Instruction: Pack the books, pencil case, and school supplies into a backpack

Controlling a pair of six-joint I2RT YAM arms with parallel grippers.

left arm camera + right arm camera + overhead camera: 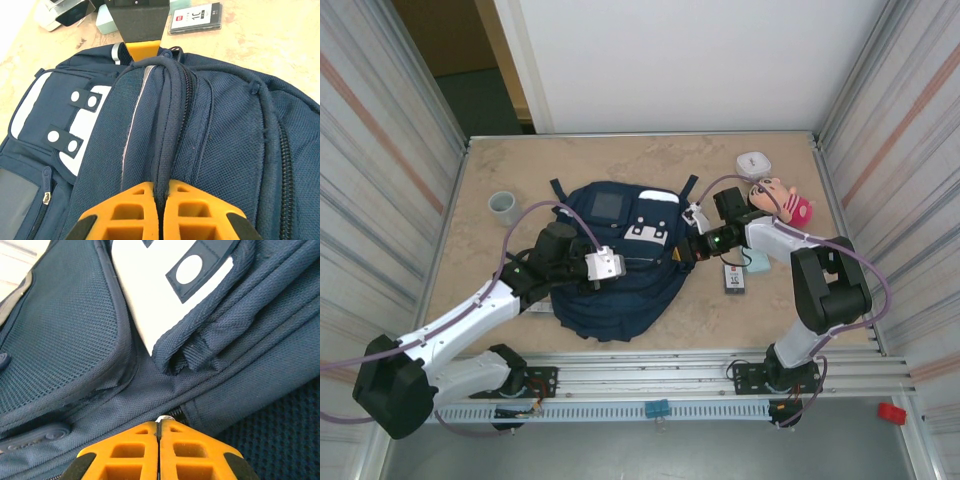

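Observation:
The navy backpack (620,275) lies flat mid-table, its white patches (35,107) facing up. My left gripper (636,262) is over its middle. In the left wrist view this gripper (161,194) is shut on a fold of the bag's navy fabric beside a zipper. My right gripper (682,252) meets the bag's right edge. Its fingers (159,426) are shut on a small silver zipper pull (162,418). The black box with a white label (734,277) and the pale teal pencil case (757,260) lie right of the bag; the right arm partly covers the case. Books are out of view.
A pink-clothed doll (782,200) and a small white rounded case (753,162) sit at the back right. A grey cup (503,206) stands at the back left. Striped walls close in both sides of the table.

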